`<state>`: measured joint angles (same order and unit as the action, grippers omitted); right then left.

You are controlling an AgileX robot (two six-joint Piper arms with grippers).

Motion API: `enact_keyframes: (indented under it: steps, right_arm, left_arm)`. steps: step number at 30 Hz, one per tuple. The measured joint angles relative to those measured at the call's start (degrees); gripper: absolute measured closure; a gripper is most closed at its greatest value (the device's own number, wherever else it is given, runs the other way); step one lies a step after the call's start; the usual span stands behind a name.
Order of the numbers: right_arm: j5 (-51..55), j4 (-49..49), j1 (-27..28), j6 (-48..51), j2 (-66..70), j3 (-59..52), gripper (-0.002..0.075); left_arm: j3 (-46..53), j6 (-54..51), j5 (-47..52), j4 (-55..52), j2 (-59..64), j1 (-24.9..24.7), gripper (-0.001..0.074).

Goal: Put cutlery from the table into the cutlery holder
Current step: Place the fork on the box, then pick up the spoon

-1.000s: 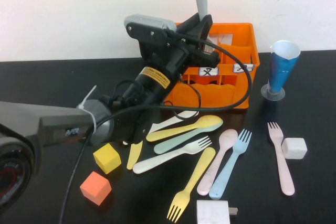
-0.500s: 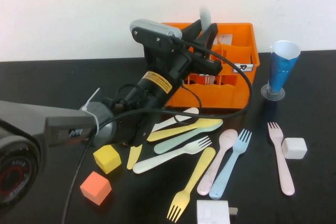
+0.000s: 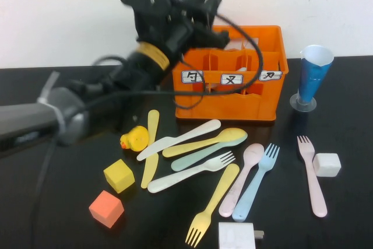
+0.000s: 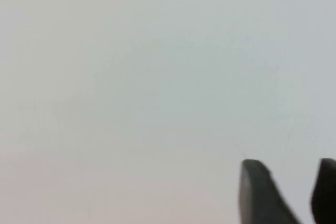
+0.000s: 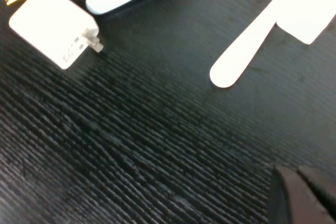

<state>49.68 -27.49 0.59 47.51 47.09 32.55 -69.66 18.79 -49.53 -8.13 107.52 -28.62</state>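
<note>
Ten or so pieces of cutlery (image 3: pixel 201 170) lie on your table (image 3: pixel 349 214) before the cutlery holder (image 3: pixel 230 88). Your left gripper (image 3: pixel 210 13) hangs above its left end, fingers (image 4: pixel 257 195) spread, empty. Your right gripper (image 5: pixel 304 195) sits low, pressed together.

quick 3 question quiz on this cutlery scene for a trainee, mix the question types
1. True or false: the left gripper is raised above the cutlery holder with nothing in it.
2. Which lies nearest the white cube? A) pink fork B) yellow fork C) rubber duck
3. Fill in: the blue cup stands to the holder's ____.

Key: 1 true; 2 A; 3 right. The right gripper hangs shut, low over the table.
</note>
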Motion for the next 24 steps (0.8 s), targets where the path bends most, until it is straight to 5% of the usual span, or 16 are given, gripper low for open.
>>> enact_keyframes:
  steps: [7, 14, 24]
  right_arm:
    - [-0.98, 0.00, 0.00, -0.70, 0.00, 0.00, 0.0729]
    - [-1.33, 0.00, 0.00, -0.10, 0.00, 0.00, 0.0729]
    - [-6.21, 0.00, 0.00, 0.14, 0.00, 0.00, 0.0729]
  left_arm:
    - [0.00, -0.05, 8.66, -9.73, -10.09, 0.00, 0.0713]
    - [0.00, 1.55, 21.23, -15.30, -19.77, -0.11, 0.0733]
    - [0.43, 2.45, 63.32, -13.98, -35.56, -0.11, 0.0734]
